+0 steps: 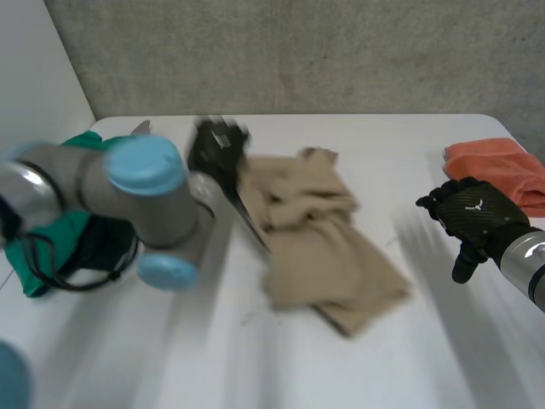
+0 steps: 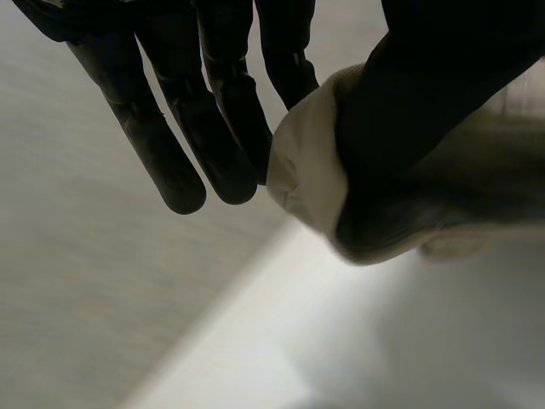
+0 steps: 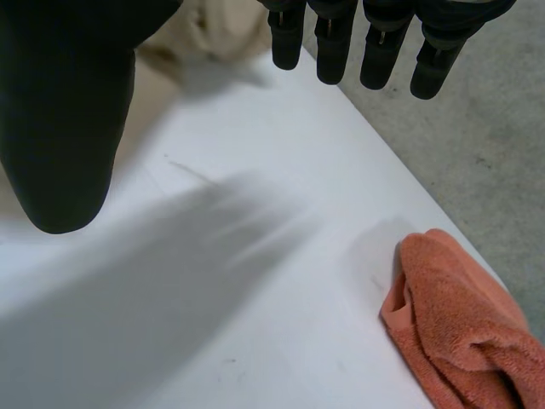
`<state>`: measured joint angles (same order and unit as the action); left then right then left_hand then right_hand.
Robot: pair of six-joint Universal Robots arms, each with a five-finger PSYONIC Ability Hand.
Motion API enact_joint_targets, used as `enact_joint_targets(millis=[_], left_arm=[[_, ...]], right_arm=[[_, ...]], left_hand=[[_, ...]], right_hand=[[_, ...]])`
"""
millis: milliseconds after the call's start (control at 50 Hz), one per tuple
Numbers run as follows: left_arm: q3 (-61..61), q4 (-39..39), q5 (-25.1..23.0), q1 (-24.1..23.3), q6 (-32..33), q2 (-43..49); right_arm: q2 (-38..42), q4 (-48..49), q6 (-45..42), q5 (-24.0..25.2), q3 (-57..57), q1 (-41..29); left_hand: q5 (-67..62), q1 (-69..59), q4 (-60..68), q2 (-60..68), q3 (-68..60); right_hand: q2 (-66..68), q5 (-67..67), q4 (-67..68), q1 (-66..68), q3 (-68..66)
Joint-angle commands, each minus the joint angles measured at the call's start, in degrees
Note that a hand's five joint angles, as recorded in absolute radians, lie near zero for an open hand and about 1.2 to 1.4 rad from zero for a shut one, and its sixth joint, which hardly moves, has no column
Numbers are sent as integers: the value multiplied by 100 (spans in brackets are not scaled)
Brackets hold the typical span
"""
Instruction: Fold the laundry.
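left hand (image 1: 217,149): at the far-left edge of the beige cloth (image 1: 324,247). In its wrist view the thumb and straight fingers (image 2: 221,128) pinch a fold of that cloth (image 2: 306,170), and the fabric bunches round the thumb.
right hand (image 1: 473,213): over bare table at the right side, well apart from the beige cloth. In its wrist view the fingers (image 3: 332,43) are straight and spread from the thumb, holding nothing.
beige cloth: mid-table, rumpled. It is bunched near the left hand and lies flatter and layered toward the near-right corner. The held edge is raised off the table in the left wrist view. The right wrist view shows a bit of it (image 3: 204,25) past the thumb.
orange towel (image 1: 502,170): folded lump at the far-right table edge, just beyond the right hand and not touching it. Also in the right wrist view (image 3: 451,332), lying by the table's edge.
green cloth (image 1: 47,230): heaped at the table's left side, partly behind the left arm (image 1: 145,196), with something dark on it.
table (image 1: 383,145): white.
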<state>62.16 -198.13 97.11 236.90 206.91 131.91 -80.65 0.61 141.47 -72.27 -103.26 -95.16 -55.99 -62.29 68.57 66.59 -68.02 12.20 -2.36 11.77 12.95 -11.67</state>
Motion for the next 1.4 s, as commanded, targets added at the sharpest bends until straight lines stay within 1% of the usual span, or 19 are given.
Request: enact_joint_targets(millis=[20,120,220,360,460,600,680,820,900,980,1040,1080,1140,1220,1240,1280,1300,1340,1400], left_arm=[[-11,-762,-157,146,-343,-1246],[-90,-833,-745,-135,-1020,-1423],[-204,-762,-1368,-644,-1749,-1012],[-213,-517,-1546,-1243,-1803,-105],[-222,-306,-1564,-1445,-1811,220],[-134,-261,-1564,-1428,-1856,72],[33,-68,-1564,-1366,-1952,-472],[577,248,-1555,-1068,-2040,-1421],[982,564,-1555,-725,-1987,-1835],[1351,828,-1555,-233,-1917,-2099],[1509,908,-1555,364,-1751,-2073],[1501,934,-1564,776,-1471,-1908],[1448,987,-1581,1094,-1110,-1556],[1360,1136,-1590,1507,-267,-1063],[1317,1215,-1599,1586,-12,-862],[1255,1294,-1625,1622,209,-668],[1237,1355,-1643,1622,271,-580],[1237,1540,-1660,1613,298,-491],[1290,1751,-1678,1578,228,-544]], right_arm=[[14,27,30,-42,165,-56],[41,27,398,-59,306,-65],[120,27,882,-86,412,-47],[164,18,900,-138,420,23],[260,10,909,-121,403,23],[304,27,909,-121,455,23],[296,10,944,-130,464,-3],[287,-25,1058,-147,456,-134],[322,1,1436,-112,534,-600],[804,71,1560,-121,693,-1022],[1253,255,1551,-156,894,-1163],[1568,500,1525,-278,1061,-1285],[1964,800,1489,-507,1290,-1426],[2536,1020,1366,-946,1782,-1567],[2650,1038,1305,-1051,1948,-1611],[2730,1047,1261,-1096,2098,-1611],[2800,1055,1278,-1079,2221,-1603],[2888,1056,1261,-1035,2336,-1611],[3003,1073,1208,-1017,2529,-1585]], left_hand=[[-1401,-1771,1143,1341,-1198],[-1401,-1771,1143,1341,-1198],[-1401,-1771,1143,1341,-1198],[-1401,-1771,1143,1341,-1198],[2674,2303,-2932,-2734,2877],[2970,2599,-3228,-3029,3172],[3441,3070,-3699,-3501,3643],[3811,3441,-4069,-3871,4014],[4114,3743,-4372,-4174,4316],[4164,3794,-4422,-4224,4367],[4417,4046,-4675,-4476,4619],[4417,4046,-4675,-4477,4620],[4417,4046,-4675,-4477,4620],[4316,3946,-4574,-4376,4519],[4316,3945,-4574,-4376,4519],[4316,3945,-4574,-4376,4519],[4316,3945,-4574,-4376,4519],[4316,3945,-4574,-4376,4519],[4316,3945,-4574,-4376,4519]], right_hand=[[-220,236,-177,-295,167],[-220,236,-177,-295,167],[-220,236,-177,-295,167],[-220,236,-177,-295,167],[-220,236,-177,-295,167],[-220,236,-177,-295,167],[-220,236,-177,-295,167],[-220,236,-177,-295,167],[-220,236,-177,-295,167],[-220,236,-177,-295,167],[-220,236,-177,-295,167],[-220,236,-177,-295,167],[-113,128,-70,-187,59],[963,-947,1006,888,-1016],[2114,-2099,2157,2040,-2168],[3650,-3635,3693,3576,-3704],[5405,-5390,5448,5331,-5459],[6774,-6759,6817,6700,-6828],[6780,-6764,6823,6705,-6833]])
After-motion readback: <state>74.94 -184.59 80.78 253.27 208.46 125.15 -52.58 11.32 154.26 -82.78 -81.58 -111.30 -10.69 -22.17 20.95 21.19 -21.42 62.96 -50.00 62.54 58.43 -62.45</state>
